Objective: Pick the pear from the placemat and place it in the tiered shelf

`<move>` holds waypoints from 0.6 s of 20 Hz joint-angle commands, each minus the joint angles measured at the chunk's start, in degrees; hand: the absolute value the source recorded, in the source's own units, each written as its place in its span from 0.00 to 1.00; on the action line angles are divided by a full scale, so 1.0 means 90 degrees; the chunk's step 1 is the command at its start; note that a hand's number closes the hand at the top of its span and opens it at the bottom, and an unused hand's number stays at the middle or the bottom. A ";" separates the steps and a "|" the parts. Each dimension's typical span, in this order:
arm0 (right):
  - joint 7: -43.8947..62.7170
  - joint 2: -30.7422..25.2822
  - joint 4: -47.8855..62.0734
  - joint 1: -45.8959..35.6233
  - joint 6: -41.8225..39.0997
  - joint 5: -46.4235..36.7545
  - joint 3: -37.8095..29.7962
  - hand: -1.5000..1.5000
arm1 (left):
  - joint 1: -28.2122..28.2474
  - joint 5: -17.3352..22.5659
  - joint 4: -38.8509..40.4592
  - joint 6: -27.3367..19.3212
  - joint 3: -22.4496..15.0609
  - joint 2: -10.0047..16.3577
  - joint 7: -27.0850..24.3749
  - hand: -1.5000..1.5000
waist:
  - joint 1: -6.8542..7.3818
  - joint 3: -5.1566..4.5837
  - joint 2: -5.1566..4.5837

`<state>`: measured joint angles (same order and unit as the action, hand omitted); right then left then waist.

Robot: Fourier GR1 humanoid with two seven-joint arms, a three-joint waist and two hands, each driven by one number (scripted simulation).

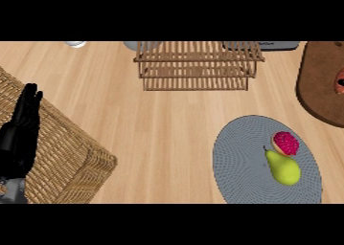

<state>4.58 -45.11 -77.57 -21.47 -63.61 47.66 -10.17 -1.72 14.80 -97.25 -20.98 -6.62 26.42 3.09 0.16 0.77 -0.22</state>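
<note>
A yellow-green pear (pixel 282 167) lies on the round grey placemat (pixel 238 162) at the lower right, stem pointing up-left. Right beside it, touching or nearly so, sits a pink-frosted doughnut (pixel 285 143). The wooden slatted tiered shelf (pixel 197 64) stands at the back centre of the counter. My left hand (pixel 18 131) shows at the far left over a wicker basket, fingers straight and up, holding nothing. My right hand is out of the picture.
A large wicker basket (pixel 68 162) fills the lower left. A brown wooden cutting board (pixel 323 81) lies at the right edge with something red and black on it. A glass (pixel 75 44) and grey items stand along the back edge.
</note>
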 commanded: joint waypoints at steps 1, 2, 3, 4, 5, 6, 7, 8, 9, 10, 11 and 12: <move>-0.0341 0.0103 -0.0495 0.0049 -0.1130 -0.1475 -0.0505 0.00 | -0.0004 0.0081 0.0193 0.0027 -0.0127 -0.0268 -0.0008 0.50 | -0.0054 -0.0048 -0.0026; -0.0375 0.0240 -0.0695 0.0110 -0.1099 -0.1789 -0.0506 0.00 | -0.0154 0.0035 0.0113 -0.0044 -0.0199 -0.0267 0.0174 0.50 | -0.0065 -0.0047 -0.0019; -0.0485 0.0345 -0.0662 0.0083 -0.1080 -0.2145 -0.0672 0.00 | -0.0078 0.0022 0.0083 -0.0014 -0.0250 -0.0268 0.0140 0.50 | -0.0004 -0.0048 -0.0026; -0.0640 0.0548 -0.0796 0.0238 -0.1201 -0.2392 -0.0671 0.00 | -0.0366 0.0131 0.0205 0.0039 -0.0081 -0.0204 0.0214 0.50 | -0.0044 -0.0051 -0.0029; -0.0684 0.0781 -0.0985 0.0232 -0.1014 -0.2780 -0.0644 0.00 | -0.0259 0.0168 0.0012 0.0041 -0.0118 -0.0170 0.0346 0.50 | 0.0017 -0.0052 -0.0019; -0.0817 0.0873 -0.1217 0.0471 -0.1107 -0.3098 -0.0698 0.00 | -0.0032 0.0055 0.0037 0.0029 -0.0156 -0.0141 0.0225 0.50 | 0.0007 -0.0051 -0.0011; -0.0873 0.1013 -0.1331 0.0356 -0.0953 -0.3405 -0.0668 0.00 | -0.0430 -0.0058 0.0159 -0.0115 -0.0216 -0.0205 0.0452 0.50 | -0.0018 -0.0054 -0.0020; -0.1051 0.0975 -0.1376 0.0332 -0.1013 -0.3718 -0.0809 0.00 | -0.0380 -0.0004 0.0306 -0.0030 -0.0227 -0.0292 0.0216 0.50 | -0.0009 -0.0049 -0.0042; -0.0990 0.1167 -0.1623 0.0310 -0.0723 -0.4136 -0.0628 0.00 | -0.0373 0.0032 0.0354 0.0043 -0.0246 -0.0316 0.0132 0.50 | 0.0018 -0.0054 -0.0042; -0.1286 0.1080 -0.1703 0.0527 -0.0899 -0.4321 -0.0802 0.00 | -0.0255 -0.0075 0.0318 -0.0159 -0.0356 -0.0492 0.0053 0.50 | -0.0013 -0.0046 -0.0040; -0.1283 0.1185 -0.1766 0.0387 -0.0632 -0.4704 -0.0670 0.00 | -0.0101 0.0040 -0.0106 0.0009 -0.0265 -0.0185 0.0310 0.50 | 0.0106 -0.0051 -0.0016; -0.1414 0.1059 -0.2091 0.0534 -0.0626 -0.4939 -0.0661 0.00 | -0.0247 -0.0130 0.0040 -0.0204 -0.0310 -0.0266 0.0359 0.50 | 0.0029 -0.0048 -0.0017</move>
<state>-0.55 -36.47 -92.37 -17.65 -63.31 13.26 -15.70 -3.28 14.31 -97.15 -21.96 -7.80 25.96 4.89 0.58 0.73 -0.14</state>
